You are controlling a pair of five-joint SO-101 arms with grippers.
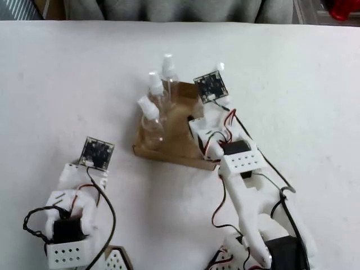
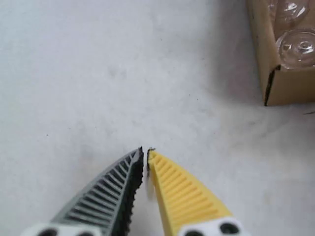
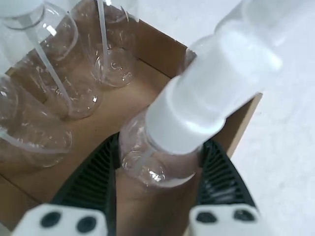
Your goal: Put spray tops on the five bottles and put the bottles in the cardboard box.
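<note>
Right gripper is clamped on a bottle with its spray top on, held at the right side of the cardboard box. We can't tell if its base touches the box floor. Three more capped bottles stand in the box's left half, in a row running near to far. Left gripper is near-left, well apart from the box, jaws closed on nothing, tips pointing down at the table.
</note>
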